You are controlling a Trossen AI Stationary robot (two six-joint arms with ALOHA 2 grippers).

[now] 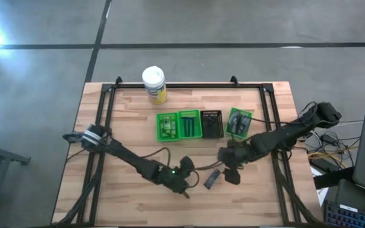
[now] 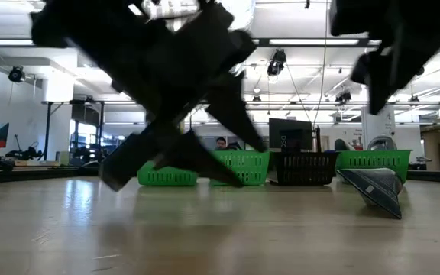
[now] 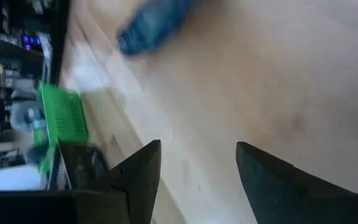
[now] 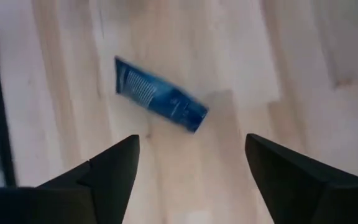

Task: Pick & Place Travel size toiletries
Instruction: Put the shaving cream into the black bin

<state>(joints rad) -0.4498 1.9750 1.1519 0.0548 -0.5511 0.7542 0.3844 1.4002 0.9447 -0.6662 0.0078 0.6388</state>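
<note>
A dark blue-grey tube (image 1: 212,179) lies flat on the wooden table between my two grippers. It also shows in the right wrist view (image 4: 160,94), blurred in the left wrist view (image 3: 154,25), and in the low view (image 2: 373,187). My left gripper (image 1: 185,172) is open and empty just left of the tube, and its fingers (image 3: 197,146) are spread above bare wood. My right gripper (image 1: 230,171) is open and empty just right of the tube, with its fingers (image 4: 191,140) apart short of it. More toiletries lie in the small trays: green bottles (image 1: 166,127) and dark items (image 1: 237,122).
A row of small trays stands behind the grippers: two green (image 1: 159,118) (image 1: 188,114), one black (image 1: 210,113) and one green (image 1: 246,116). A white-lidded jar with a yellow label (image 1: 154,84) stands near the far edge. Bare wood lies toward the near edge.
</note>
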